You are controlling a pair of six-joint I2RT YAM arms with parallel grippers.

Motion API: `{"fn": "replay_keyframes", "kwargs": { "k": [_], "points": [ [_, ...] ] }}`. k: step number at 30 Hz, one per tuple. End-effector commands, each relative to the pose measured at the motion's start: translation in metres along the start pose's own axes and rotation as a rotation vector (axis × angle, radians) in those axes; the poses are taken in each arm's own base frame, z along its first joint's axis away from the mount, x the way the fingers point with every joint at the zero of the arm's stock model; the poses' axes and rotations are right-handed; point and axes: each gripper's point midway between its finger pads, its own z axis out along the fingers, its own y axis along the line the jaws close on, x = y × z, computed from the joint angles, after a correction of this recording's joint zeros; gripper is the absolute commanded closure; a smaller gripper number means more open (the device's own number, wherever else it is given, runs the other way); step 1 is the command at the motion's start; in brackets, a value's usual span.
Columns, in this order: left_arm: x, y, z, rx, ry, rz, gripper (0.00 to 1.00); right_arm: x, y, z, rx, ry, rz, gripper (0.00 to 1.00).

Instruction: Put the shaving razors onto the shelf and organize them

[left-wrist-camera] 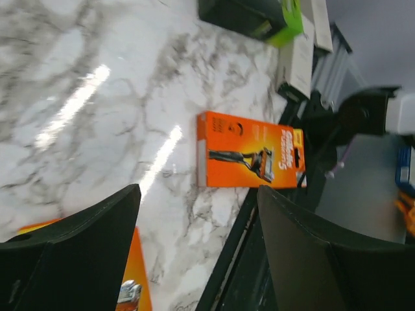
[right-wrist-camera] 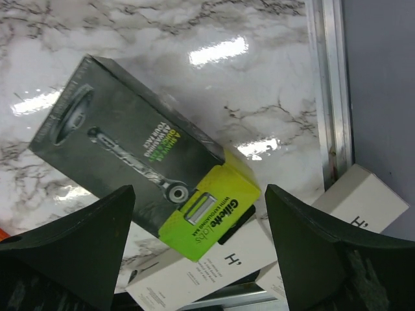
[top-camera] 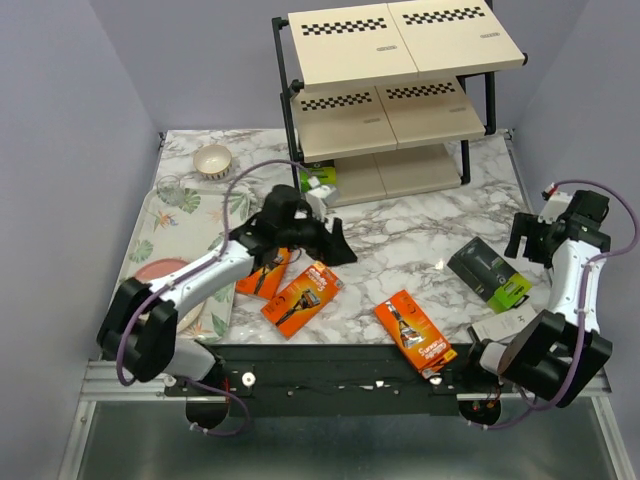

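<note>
The shelf stands at the back of the marble table. Three orange razor packs lie in front: two under my left arm, one near the front edge, also in the left wrist view. A black pack with a lime end lies at the right, partly on a white box, with another white box beside it. What looks like a second black-and-lime pack sits by the shelf's bottom board. My left gripper hangs open and empty. My right gripper is open above the black pack.
A floral tray with a pink plate lies at the left. A small bowl and a glass stand at the back left. The table's metal rail runs close on the right.
</note>
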Motion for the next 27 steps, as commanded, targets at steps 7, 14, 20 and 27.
{"fn": "replay_keyframes", "kwargs": {
  "k": [7,14,20,27],
  "points": [
    [0.099,-0.062,0.090,0.267,0.353,0.077,0.30,0.033,-0.035,0.027,-0.014,0.116,0.029,0.11],
    [0.132,-0.036,0.129,0.156,0.409,-0.033,0.32,0.060,-0.022,0.050,-0.091,0.215,0.112,0.11],
    [0.145,-0.013,0.135,0.058,0.462,-0.033,0.32,0.077,-0.011,0.059,-0.157,0.282,0.141,0.12],
    [0.111,-0.001,0.121,-0.121,0.380,0.044,0.32,0.079,0.014,0.056,-0.267,0.343,0.186,0.11]
  ]
}}
